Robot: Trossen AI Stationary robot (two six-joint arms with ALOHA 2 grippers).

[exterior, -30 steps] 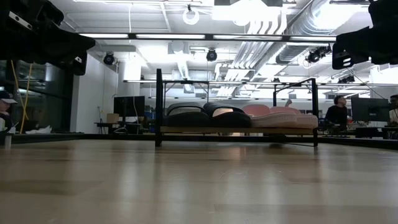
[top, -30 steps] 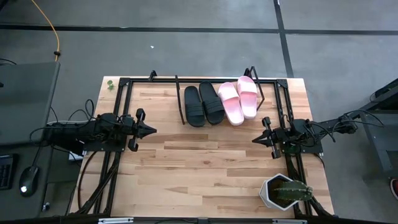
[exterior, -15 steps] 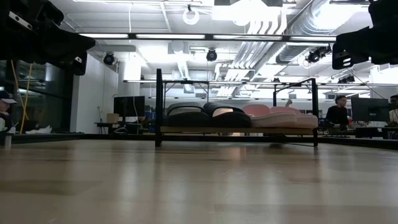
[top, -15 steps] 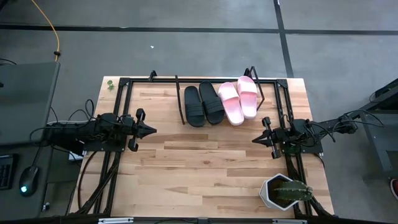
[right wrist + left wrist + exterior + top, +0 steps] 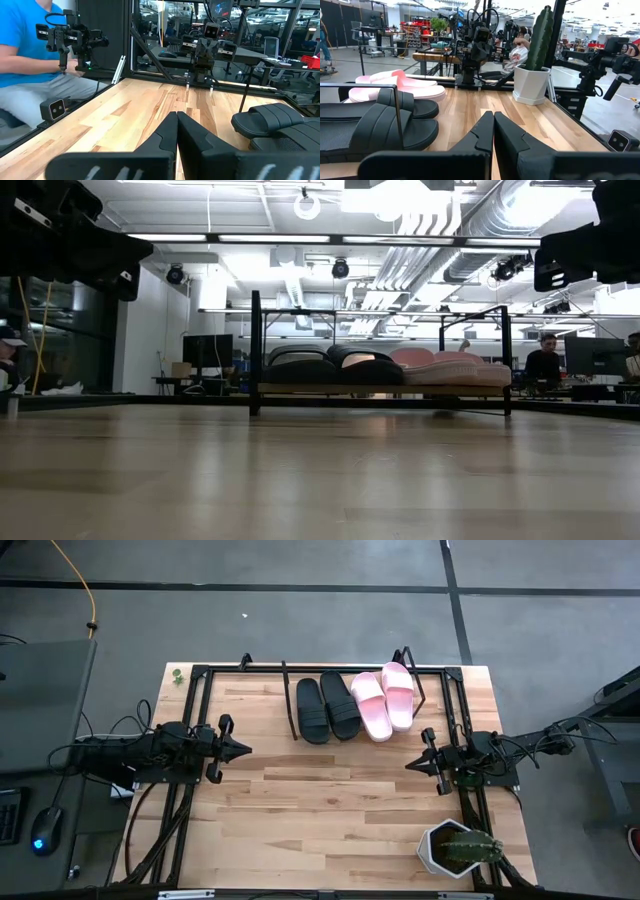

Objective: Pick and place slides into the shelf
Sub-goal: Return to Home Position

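Two black slides [image 5: 327,707] and two pink slides [image 5: 383,700] lie side by side, soles down, on the shelf [image 5: 290,725], a low black-wire rack at the table's far edge; the low view shows them in a row [image 5: 385,370]. My left gripper [image 5: 246,749] rests shut near the table's left edge, pointing level toward the right. My right gripper [image 5: 408,764] rests shut near the right edge, pointing left. Both hold nothing. The left wrist view shows the black slides [image 5: 375,125] and pink slides [image 5: 400,90] beside its shut fingers [image 5: 493,131].
A potted cactus in a white pot [image 5: 460,849] stands at the table's near right corner. Black frame rails [image 5: 180,790] run along both side edges. A person in a blue shirt [image 5: 25,55] sits at the table's near side. Bare wood [image 5: 320,800] fills the middle.
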